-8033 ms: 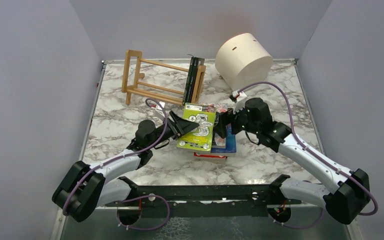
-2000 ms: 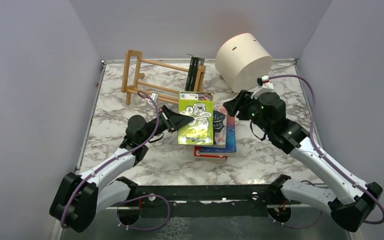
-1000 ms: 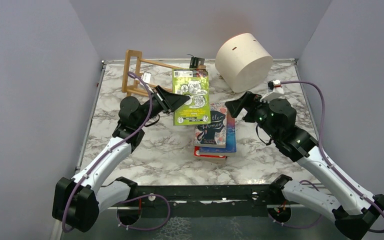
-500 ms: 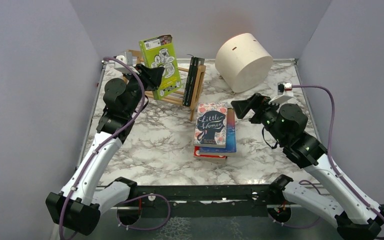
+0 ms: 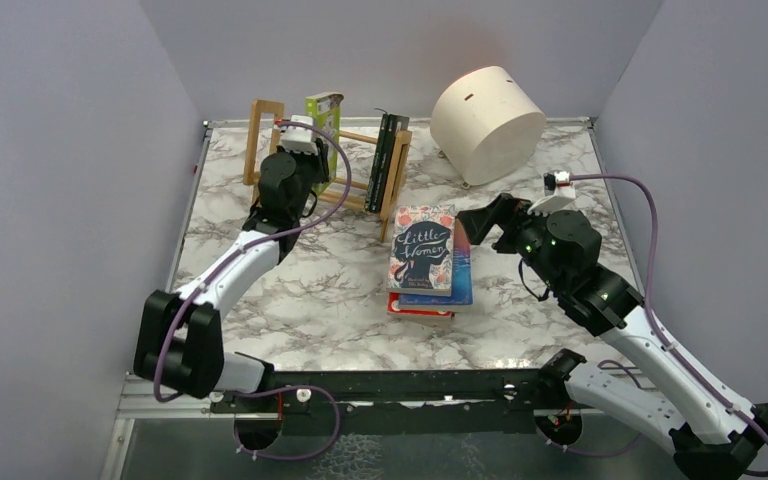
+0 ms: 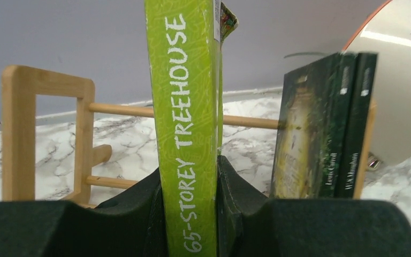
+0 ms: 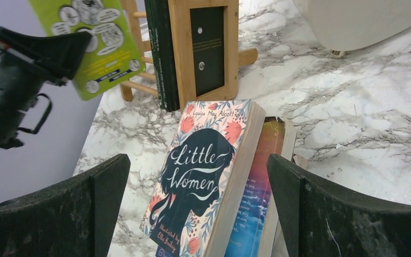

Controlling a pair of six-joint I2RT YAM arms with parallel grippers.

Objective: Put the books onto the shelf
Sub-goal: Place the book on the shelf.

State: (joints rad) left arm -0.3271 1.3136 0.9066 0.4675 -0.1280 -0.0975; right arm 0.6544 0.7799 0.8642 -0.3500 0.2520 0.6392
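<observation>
Pinching the lime green book [image 6: 184, 96] upright, spine out, with the left gripper [image 6: 190, 182] at the left half of the shelf [image 6: 18, 134], apart from the dark green books [image 6: 321, 128] at its right end. Lower straight, seat it on the slats, then unclamp gently. Right gripper [image 5: 482, 222] spread wide beside the stack [image 5: 425, 262] in front of the shelf.

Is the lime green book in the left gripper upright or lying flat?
Upright: the lime green book stands spine-vertical in the left gripper, before the light-wood slatted shelf.
</observation>
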